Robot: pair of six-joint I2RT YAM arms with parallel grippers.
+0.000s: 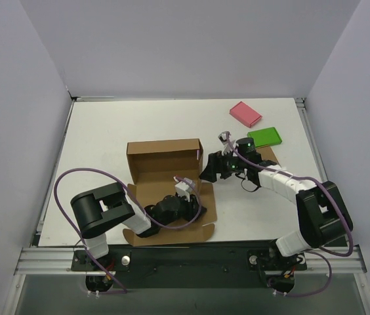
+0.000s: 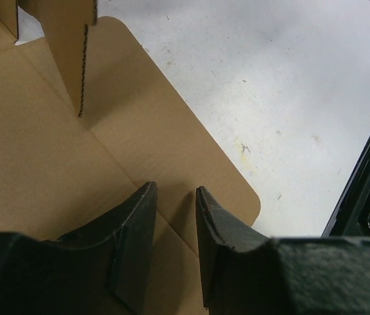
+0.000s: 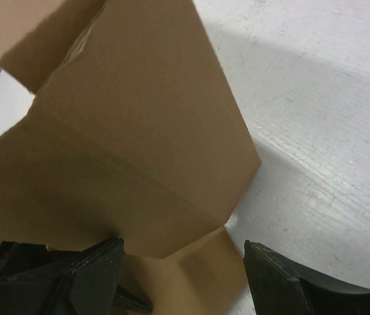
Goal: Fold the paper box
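White table (image 1: 106,131) bears the paper box (image 1: 165,167), left pincer (image 2: 175,191) narrowly parted over its flap, right pincer (image 3: 182,244) wide at its wall.

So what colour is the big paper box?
Plain brown; the paper box shows best in the top external view.

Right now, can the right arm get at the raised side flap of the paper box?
Probably yes. The right gripper is open and sits right beside the upright side flap of the paper box, with nothing between them. The left gripper is over the flat panel, out of the way.
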